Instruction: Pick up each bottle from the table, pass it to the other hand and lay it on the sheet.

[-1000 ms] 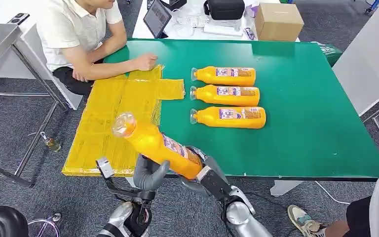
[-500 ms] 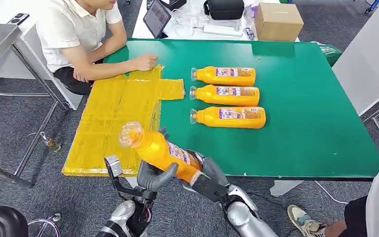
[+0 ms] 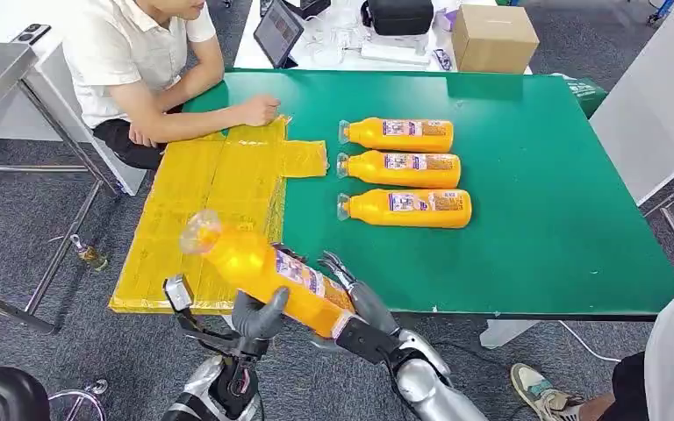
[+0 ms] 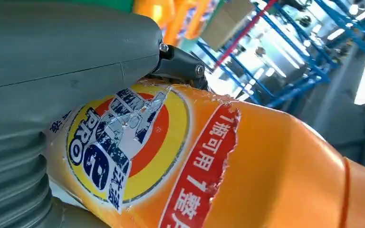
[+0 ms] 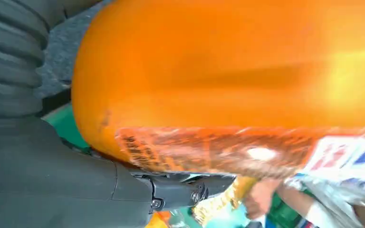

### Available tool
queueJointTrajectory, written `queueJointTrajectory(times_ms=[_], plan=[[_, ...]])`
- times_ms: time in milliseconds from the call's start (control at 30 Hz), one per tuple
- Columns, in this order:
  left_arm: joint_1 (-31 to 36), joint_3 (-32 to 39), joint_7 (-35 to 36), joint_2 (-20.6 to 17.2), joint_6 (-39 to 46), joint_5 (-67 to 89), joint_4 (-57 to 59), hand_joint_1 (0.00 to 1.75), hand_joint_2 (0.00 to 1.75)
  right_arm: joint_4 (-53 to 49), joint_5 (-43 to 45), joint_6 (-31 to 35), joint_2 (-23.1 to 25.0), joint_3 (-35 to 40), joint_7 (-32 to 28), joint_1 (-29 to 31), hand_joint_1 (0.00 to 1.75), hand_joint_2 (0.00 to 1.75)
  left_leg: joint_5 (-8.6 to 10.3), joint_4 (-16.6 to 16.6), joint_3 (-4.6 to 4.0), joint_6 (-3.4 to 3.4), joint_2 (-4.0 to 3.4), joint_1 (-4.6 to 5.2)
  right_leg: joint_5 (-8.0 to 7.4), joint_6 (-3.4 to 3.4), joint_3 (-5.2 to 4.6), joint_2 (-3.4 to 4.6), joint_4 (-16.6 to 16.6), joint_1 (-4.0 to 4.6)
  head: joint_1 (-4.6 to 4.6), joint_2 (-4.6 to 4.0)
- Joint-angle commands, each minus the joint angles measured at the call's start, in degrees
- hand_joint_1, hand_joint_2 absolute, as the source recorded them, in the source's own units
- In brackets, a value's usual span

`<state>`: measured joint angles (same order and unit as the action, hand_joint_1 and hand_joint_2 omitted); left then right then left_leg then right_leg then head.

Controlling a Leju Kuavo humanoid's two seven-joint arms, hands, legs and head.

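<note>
An orange bottle with a clear cap hangs tilted over the table's near edge, cap toward the yellow sheet. My left hand grips it from below at mid-body; the left wrist view has its label pressed against my thumb. My right hand sits at the bottle's base with its fingers spread apart, off the body. In the right wrist view the bottle lies close over that hand's thumb. Three more orange bottles lie side by side on the green table.
A person sits at the table's far left corner, one hand resting on the sheet's far end. A cardboard box and a tablet stand on the white table behind. Someone's shoe is on the floor at lower right.
The bottle has shifted left toward the sheet in my left hand's grip. My right hand's fingers have spread apart and come off the bottle's body.
</note>
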<state>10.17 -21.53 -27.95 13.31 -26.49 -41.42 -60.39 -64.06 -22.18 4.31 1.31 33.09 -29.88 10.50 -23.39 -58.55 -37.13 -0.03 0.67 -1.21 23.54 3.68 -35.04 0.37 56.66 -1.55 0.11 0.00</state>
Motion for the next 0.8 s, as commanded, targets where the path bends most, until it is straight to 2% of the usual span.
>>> queueJointTrajectory(times_ms=[33, 133, 167, 200, 233, 267, 300, 367, 400, 433, 500, 600, 667, 733, 800], plan=[[0.96, 0.56, -0.35, -0.22, 0.48, 0.47, -4.66, 1.75, 1.75, -1.47, 0.17, 0.72, 1.13, 1.10, -0.85, -1.43, 0.00, 1.75, -0.10, -0.01, 0.18, 0.05, 0.06, -0.05, 0.11, -0.15, 0.25, -0.12, -0.02, 0.08, 0.04, 0.00], [1.07, 0.41, -1.08, -0.44, 2.38, 2.02, -4.78, 1.75, 1.75, -2.02, -0.26, 2.04, 1.11, 0.60, -1.78, -1.97, 0.00, 1.75, -0.24, 0.01, 0.53, 0.11, -0.07, -0.06, 0.20, -0.25, 0.57, -0.05, -0.08, 0.13, 0.02, 0.00], [0.93, 0.86, -2.64, -0.49, 5.66, 4.23, -5.40, 1.75, 1.75, -3.15, -2.11, 6.43, 1.57, -0.73, -3.13, -2.90, 0.00, 1.75, -0.25, 0.00, 0.56, 0.12, -0.06, -0.06, 0.22, -0.28, 0.62, -0.08, -0.08, 0.14, 0.07, 0.00], [0.77, 1.36, -3.84, -0.82, 9.08, 7.04, -6.30, 1.75, 1.75, -4.64, -3.24, 14.02, 3.10, -3.21, -5.26, -4.14, 0.00, 1.75, -0.09, 0.00, 0.18, 0.05, 0.05, -0.03, 0.10, -0.15, 0.25, -0.12, -0.02, 0.07, 0.04, 0.00], [0.06, 2.33, -4.48, -1.12, 16.95, 11.93, -7.67, 1.75, 1.75, -7.46, -3.55, 24.82, 5.49, -7.36, -6.42, -5.99, 0.00, 1.75, -0.17, -0.01, 0.32, 0.06, 0.01, -0.05, 0.17, -0.22, 0.38, -0.11, -0.01, 0.10, 0.02, 0.00], [-0.88, 3.47, -4.38, -1.12, 19.98, 13.87, -9.08, 1.75, 1.75, -10.71, -2.99, 28.65, 5.64, -8.57, -5.86, -6.96, 0.00, 1.75, -0.18, 0.00, 0.38, 0.07, 0.01, -0.05, 0.19, -0.24, 0.44, -0.12, -0.03, 0.11, 0.04, 0.00], [-1.66, 4.51, -3.91, -1.49, 22.64, 15.43, -10.57, 1.75, 1.75, -16.75, -3.87, 35.69, 7.45, -14.04, -10.05, -8.90, 0.00, 1.75, -0.11, -0.01, 0.15, 0.03, 0.01, -0.03, 0.12, -0.17, 0.19, -0.08, 0.02, 0.07, 0.09, 0.00], [-0.77, 3.59, -4.26, -3.58, 32.56, 25.53, -10.57, 1.75, 1.75, -27.54, -9.74, 35.69, 11.03, -24.35, -10.12, -11.52, 0.00, 1.75, -0.25, -0.08, 0.29, 0.03, -0.19, -0.02, 0.21, -0.27, 0.24, 0.09, 0.13, 0.08, 0.00, 0.00], [0.66, 2.47, -4.47, -4.87, 38.03, 31.62, -9.03, 1.75, 1.75, -31.90, -10.81, 35.69, 11.30, -28.13, -10.12, -12.10, 0.00, 1.75, -0.29, -0.07, 0.41, 0.05, -0.13, -0.01, 0.28, -0.32, 0.38, 0.01, 0.13, 0.08, 0.04, 0.00], [2.18, 1.39, -4.36, -5.99, 44.91, 38.97, -6.95, 1.75, 1.75, -36.65, -13.30, 35.69, 13.05, -33.30, -10.12, -12.09, 0.00, 1.75, -0.12, -0.08, 0.06, 0.03, 0.04, 0.02, 0.16, -0.19, 0.08, -0.10, 0.15, 0.02, 0.00, 0.00], [4.74, 0.79, -3.22, -6.93, 50.41, 46.09, -3.94, 1.75, 1.75, -42.47, -13.09, 35.69, 14.29, -39.27, -10.12, -11.74, 0.00, 1.75, -0.20, -0.14, 0.23, 0.08, 0.09, 0.01, 0.25, -0.25, 0.27, -0.18, 0.18, 0.06, 0.04, 0.00], [8.59, -1.47, 4.15, -9.82, 58.74, 62.27, -0.29, 1.75, 1.75, -42.71, -10.65, 35.69, 14.42, -40.99, -10.12, -11.70, 0.00, 1.75, 0.01, -0.04, 0.03, 0.06, 0.30, 0.04, 0.11, -0.14, 0.10, -0.35, 0.11, 0.00, 0.02, 0.00], [10.87, -1.47, 8.38, -10.61, 59.21, 69.29, 2.64, 1.75, 1.75, -40.38, -9.13, 35.69, 13.81, -38.96, -10.12, -11.58, 0.00, 1.75, -0.04, -0.02, 0.25, 0.10, 0.35, -0.02, 0.15, -0.21, 0.37, -0.40, 0.01, 0.07, 0.07, 0.00], [13.63, -1.87, 12.49, -11.33, 58.46, 73.81, 6.02, 1.75, 1.75, -38.10, -7.61, 35.69, 13.48, -37.00, -10.12, -11.50, 0.00, 1.75, 0.02, 0.05, 0.13, 0.05, 0.22, 0.00, 0.03, -0.12, 0.21, -0.14, -0.03, 0.03, 0.04, 0.00], [13.63, -1.87, 12.49, -11.33, 58.46, 73.81, 6.02, 1.75, 1.75, -38.10, -7.61, 35.69, 13.48, -37.00, -10.12, -11.50, 0.00, 1.75, 0.02, 0.07, 0.19, 0.04, 0.21, 0.00, 0.00, -0.16, 0.24, -0.14, -0.04, 0.02, 0.04, 0.00]])
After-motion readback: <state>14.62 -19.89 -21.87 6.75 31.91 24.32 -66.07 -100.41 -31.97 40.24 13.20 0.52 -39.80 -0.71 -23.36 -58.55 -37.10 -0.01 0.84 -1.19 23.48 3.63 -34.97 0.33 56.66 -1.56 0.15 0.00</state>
